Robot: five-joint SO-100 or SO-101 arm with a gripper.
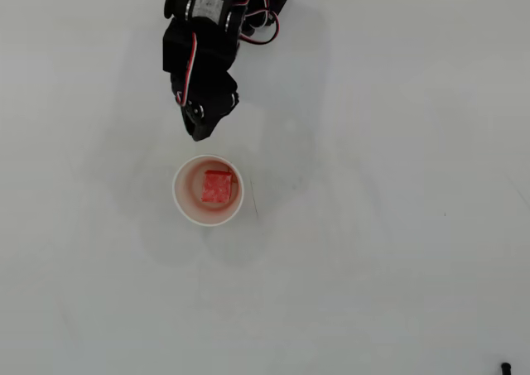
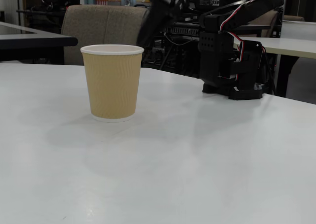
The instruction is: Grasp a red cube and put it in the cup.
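Note:
The cup stands upright near the middle of the white table in the overhead view, and the red cube lies inside it on the bottom. In the fixed view the cup has tan ribbed sides and a white rim, and the cube is hidden inside. My gripper is just beyond the cup's far rim in the overhead view. Its black jaws meet in one point and it holds nothing. In the fixed view the gripper is a dark shape high behind the cup, hard to make out against the dark background.
The arm's base with red and white wires stands at the table's far side. Chairs and desks stand beyond the table. A small dark object sits at the lower right corner of the overhead view.

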